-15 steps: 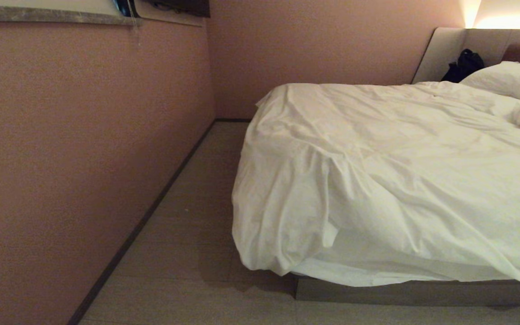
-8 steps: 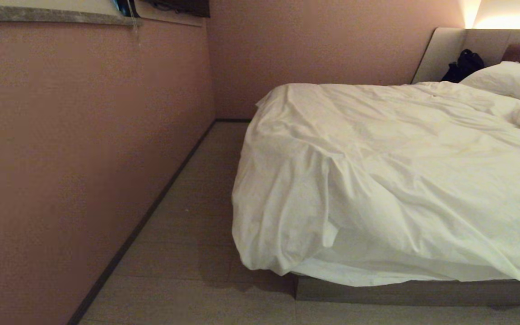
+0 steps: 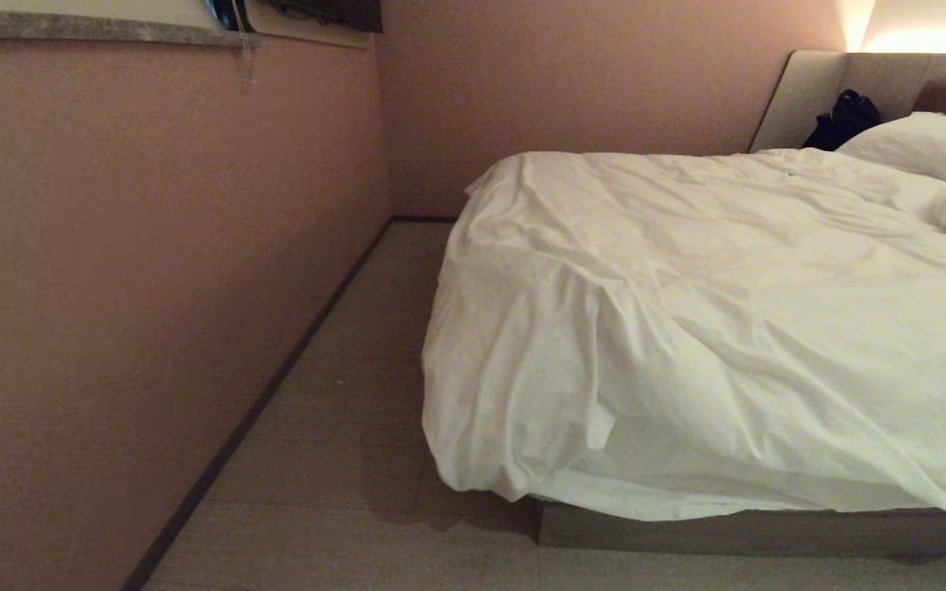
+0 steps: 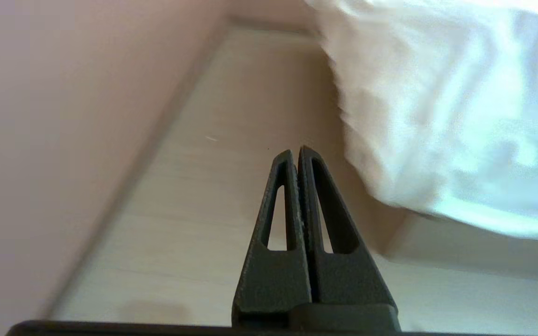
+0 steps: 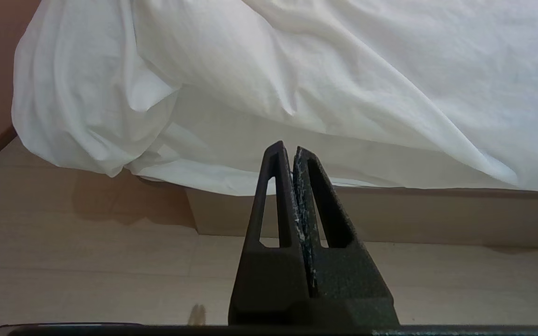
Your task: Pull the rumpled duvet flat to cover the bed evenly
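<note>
Pink walls and pale plank floor enclose the scene. Filling the right half of the head view, the puffy, wrinkled white duvet lies rumpled over the low bed with grey-brown platform base, one corner drooping past the base at lower centre. White pillow and black bag sit upper right by the beige headboard. Left end effector is fully closed, empty, over floor beside the duvet. Right end effector is fully closed, empty, before the hanging edge.
</note>
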Robot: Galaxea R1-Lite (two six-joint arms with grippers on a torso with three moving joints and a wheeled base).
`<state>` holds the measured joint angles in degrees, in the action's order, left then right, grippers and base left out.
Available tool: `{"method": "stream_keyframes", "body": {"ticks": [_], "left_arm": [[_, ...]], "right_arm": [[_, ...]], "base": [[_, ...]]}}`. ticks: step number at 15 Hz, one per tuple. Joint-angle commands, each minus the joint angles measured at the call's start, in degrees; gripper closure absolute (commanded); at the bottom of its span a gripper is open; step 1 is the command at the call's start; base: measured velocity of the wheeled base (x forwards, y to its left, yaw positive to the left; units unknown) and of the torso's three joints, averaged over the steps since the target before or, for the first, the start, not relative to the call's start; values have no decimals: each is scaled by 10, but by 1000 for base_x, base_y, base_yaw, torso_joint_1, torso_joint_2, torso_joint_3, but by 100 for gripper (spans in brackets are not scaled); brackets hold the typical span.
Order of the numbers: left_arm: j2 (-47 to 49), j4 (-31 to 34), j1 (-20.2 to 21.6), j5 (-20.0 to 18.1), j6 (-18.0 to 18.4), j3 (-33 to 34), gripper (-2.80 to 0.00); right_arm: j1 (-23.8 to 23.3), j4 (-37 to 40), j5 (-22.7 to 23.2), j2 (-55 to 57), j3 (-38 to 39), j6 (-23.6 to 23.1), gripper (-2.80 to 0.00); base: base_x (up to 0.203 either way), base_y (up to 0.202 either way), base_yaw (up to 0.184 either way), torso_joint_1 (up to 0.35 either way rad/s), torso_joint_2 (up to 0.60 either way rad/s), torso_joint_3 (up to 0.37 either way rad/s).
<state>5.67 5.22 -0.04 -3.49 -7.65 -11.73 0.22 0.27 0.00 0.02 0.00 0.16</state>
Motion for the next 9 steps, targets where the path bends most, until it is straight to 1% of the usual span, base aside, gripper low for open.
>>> {"method": "stream_keyframes", "body": {"ticks": [1, 3, 4, 6, 7, 9], "left_arm": [[110, 16, -2, -41, -11, -34, 0], [224, 17, -3, -110, -18, -42, 0], [282, 5, -3, -141, -19, -43, 0], [404, -44, -5, -197, -17, -45, 0], [461, -71, -9, -216, -15, -47, 0], [587, -136, -25, -241, -11, -53, 0]], "right_arm": [[0, 0, -1, 0, 0, 0, 0], [0, 0, 0, 0, 0, 0, 0], [0, 0, 0, 0, 0, 0, 0], [0, 0, 0, 0, 0, 0, 0], [0, 0, 0, 0, 0, 0, 0], [0, 0, 0, 0, 0, 0, 0]], "base": [[0, 0, 0, 0, 0, 0], [0, 0, 0, 0, 0, 0], [0, 0, 0, 0, 0, 0], [0, 0, 0, 0, 0, 0], [0, 0, 0, 0, 0, 0], [0, 0, 0, 0, 0, 0]]}}
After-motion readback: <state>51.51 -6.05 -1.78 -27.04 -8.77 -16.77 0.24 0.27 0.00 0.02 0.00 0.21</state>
